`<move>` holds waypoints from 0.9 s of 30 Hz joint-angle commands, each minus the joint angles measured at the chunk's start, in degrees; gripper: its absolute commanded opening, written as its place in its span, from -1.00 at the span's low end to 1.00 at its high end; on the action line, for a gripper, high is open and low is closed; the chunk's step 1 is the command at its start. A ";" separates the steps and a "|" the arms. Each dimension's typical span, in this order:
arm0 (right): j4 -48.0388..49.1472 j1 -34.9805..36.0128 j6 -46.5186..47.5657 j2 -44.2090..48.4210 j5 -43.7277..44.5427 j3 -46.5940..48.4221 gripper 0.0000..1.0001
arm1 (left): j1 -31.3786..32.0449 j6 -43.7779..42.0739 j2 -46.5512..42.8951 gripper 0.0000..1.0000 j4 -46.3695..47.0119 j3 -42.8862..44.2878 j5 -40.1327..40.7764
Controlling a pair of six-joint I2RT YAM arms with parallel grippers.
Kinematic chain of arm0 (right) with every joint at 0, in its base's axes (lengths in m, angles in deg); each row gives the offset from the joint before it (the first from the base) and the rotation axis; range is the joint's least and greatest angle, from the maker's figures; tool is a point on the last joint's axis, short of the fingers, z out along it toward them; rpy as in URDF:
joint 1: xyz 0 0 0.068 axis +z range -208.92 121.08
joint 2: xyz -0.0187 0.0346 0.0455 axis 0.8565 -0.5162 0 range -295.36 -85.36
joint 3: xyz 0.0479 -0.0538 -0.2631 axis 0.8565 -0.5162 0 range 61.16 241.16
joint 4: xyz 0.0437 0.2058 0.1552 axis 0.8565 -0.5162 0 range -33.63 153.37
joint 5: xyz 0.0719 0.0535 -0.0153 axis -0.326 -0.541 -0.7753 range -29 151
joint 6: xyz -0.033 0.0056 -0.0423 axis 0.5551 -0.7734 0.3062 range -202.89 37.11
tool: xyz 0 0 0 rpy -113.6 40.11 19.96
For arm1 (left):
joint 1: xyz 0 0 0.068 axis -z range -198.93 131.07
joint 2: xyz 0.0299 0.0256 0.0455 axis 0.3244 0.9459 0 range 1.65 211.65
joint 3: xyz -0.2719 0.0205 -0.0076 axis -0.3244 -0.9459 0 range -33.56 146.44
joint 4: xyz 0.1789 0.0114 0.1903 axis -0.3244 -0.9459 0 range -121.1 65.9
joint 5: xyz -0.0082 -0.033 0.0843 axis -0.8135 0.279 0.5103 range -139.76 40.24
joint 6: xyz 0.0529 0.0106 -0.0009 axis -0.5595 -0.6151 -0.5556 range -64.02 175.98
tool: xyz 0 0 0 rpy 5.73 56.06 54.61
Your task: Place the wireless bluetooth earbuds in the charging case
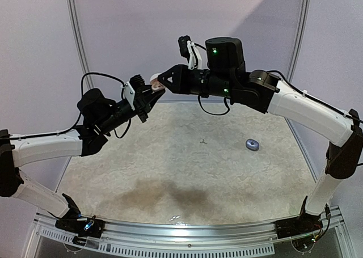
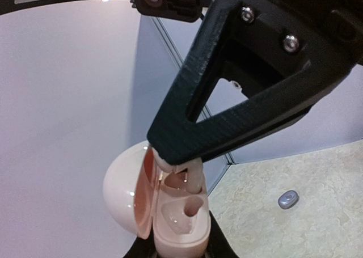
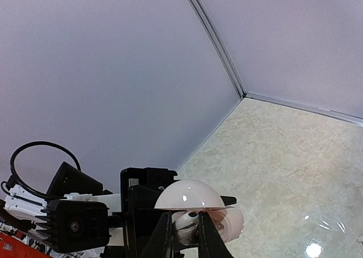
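My left gripper (image 1: pixel 148 93) is shut on the base of a pale pink charging case (image 2: pixel 180 229) and holds it high above the table. Its domed lid (image 2: pixel 122 187) is open to the left. My right gripper (image 1: pixel 163 81) is shut on a pale pink-white earbud (image 2: pixel 194 177) whose stem stands in the case's far slot. The near slot (image 2: pixel 182 211) is empty. In the right wrist view the earbud (image 3: pixel 188 224) sits between my fingers (image 3: pixel 165 241), under the lid (image 3: pixel 190 194). A tiny grey-silver piece (image 1: pixel 203 140) lies mid-table, too small to identify.
A small grey oval object (image 1: pixel 252 145) lies on the beige mat at the right; it also shows in the left wrist view (image 2: pixel 288 199). Pale walls enclose the back and sides. A metal rail (image 1: pixel 187 231) runs along the near edge.
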 commanded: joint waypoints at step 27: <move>-6.32 0.20 -1.73 -4.00 8.82 5.13 -0.35 | 1.02 2.22 0.67 -1.00 2.86 -0.72 -1.00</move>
